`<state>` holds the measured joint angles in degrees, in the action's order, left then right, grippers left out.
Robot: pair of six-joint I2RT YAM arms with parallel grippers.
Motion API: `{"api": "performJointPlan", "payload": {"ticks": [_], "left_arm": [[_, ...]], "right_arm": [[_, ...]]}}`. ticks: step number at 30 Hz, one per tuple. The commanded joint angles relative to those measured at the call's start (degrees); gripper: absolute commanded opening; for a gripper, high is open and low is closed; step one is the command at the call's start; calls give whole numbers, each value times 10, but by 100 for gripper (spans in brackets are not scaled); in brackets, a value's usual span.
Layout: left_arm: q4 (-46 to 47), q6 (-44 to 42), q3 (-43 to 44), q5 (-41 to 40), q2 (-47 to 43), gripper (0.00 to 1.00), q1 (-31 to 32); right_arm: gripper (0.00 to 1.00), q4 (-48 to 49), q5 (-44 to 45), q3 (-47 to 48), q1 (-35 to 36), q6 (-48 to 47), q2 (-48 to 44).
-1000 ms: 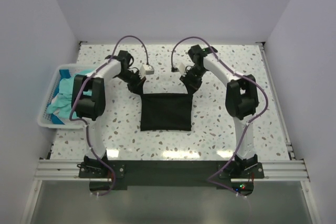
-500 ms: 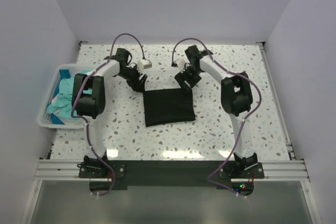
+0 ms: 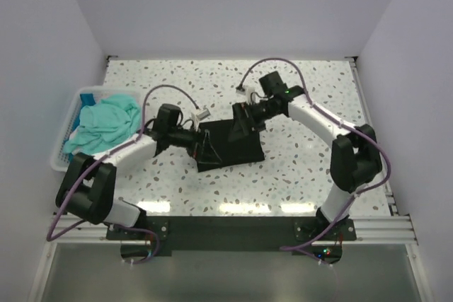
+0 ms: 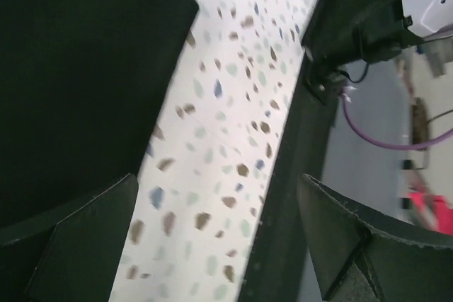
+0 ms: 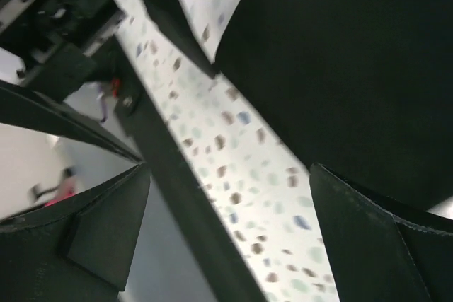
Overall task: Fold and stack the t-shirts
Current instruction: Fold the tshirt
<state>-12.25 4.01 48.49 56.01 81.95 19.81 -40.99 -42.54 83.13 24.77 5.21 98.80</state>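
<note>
top external view shows the black t-shirt (image 3: 237, 148) lying folded into a small, flat shape near the middle of the speckled table (image 3: 318, 83), turned a little crooked. both arms lean in over it, one from each side. the teal t-shirts (image 3: 106, 119) sit in a messy heap in the white basket (image 3: 59, 163) at the left edge of the table, well apart from the black one. the left wrist view shows the left gripper (image 4: 218, 178) with its fingers spread wide and nothing between them, just the table below and the black cloth off to one side. the right wrist view shows the right gripper (image 5: 230, 167) spread wide too, holding nothing, with the black cloth close by. i think the black shirt is not done yet and both grippers go down to it again next. things could go wrong from here. the fingers are well above the cloth, but if an arm slides sideways on the way down a finger may catch an edge and pull the fold open. the teal heap is bunched up, so one grab may lift two shirts at once, or drag the light basket along
</note>
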Motion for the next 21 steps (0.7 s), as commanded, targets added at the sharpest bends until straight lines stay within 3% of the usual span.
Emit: {"api": "performJointPlan", "payload": {"ticks": [1,3,7,12,17,21], "left_arm": [[266,268,-108,35,-4,100,34],[338,310,-136,24,13,100,62],[375,322,-148,-14,63,100,82],[358,297,-150,-42,174,100,56],[383,295,-143,14,292,96,0],[304,206,-126,31,317,95,-17]], "right_arm": [[99,43,-100,-71,54,83,34],[99,41,-98,-82,78,74,55],[99,48,-90,-111,77,53,105],[99,76,-75,-126,58,47,165],[99,84,-111,-138,19,52,226],[98,96,-147,-177,8,59,241]]}}
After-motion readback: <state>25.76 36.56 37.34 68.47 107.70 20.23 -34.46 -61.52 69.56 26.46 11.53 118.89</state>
